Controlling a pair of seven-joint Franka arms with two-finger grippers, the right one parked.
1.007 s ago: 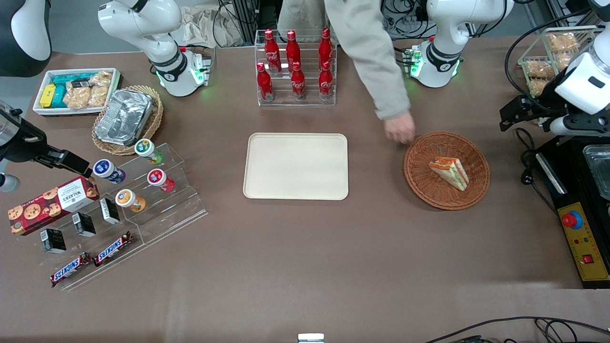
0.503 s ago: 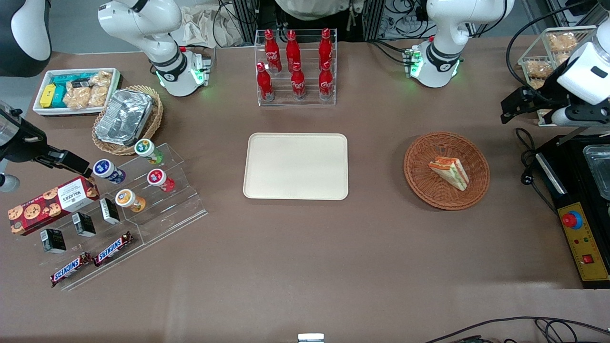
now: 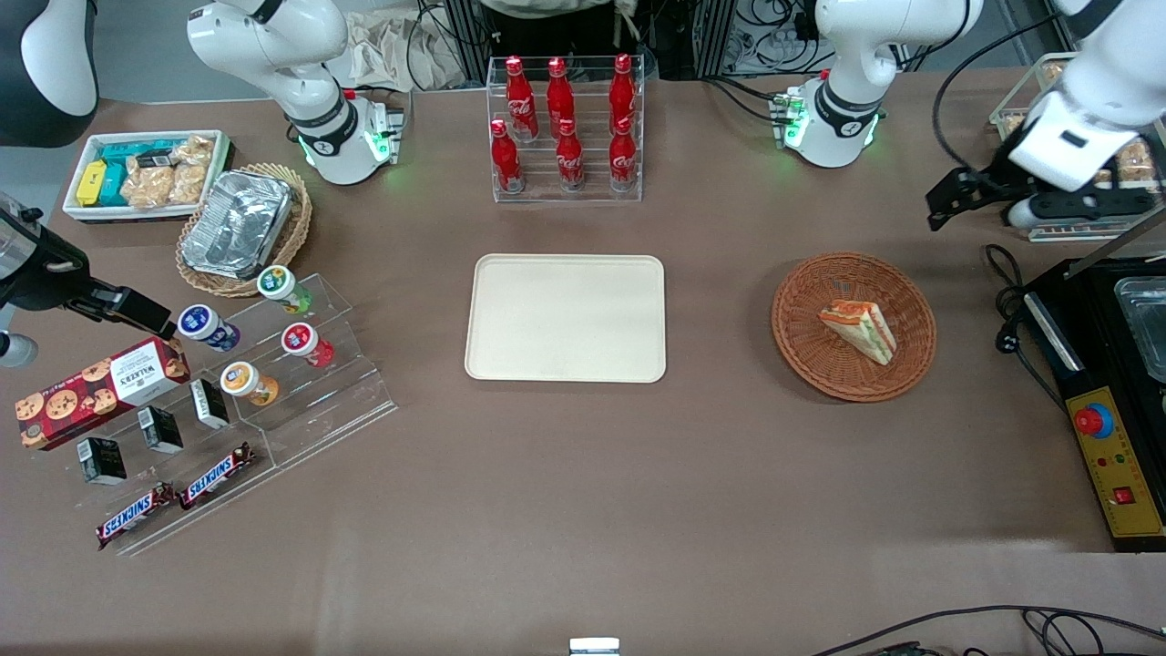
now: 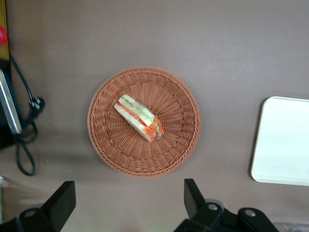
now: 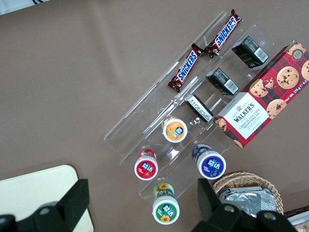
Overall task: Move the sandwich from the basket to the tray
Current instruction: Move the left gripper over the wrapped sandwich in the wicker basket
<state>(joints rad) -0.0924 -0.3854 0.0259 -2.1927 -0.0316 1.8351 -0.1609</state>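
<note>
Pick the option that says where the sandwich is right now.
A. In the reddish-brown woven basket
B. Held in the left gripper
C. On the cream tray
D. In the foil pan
A: the sandwich lies in the basket, while the tray holds nothing and the left gripper is open above the basket, apart from the sandwich.

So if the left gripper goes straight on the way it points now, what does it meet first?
Probably the basket: the open gripper points down at its rim, beside the sandwich. Nothing shows between them, though depth is unclear.
</note>
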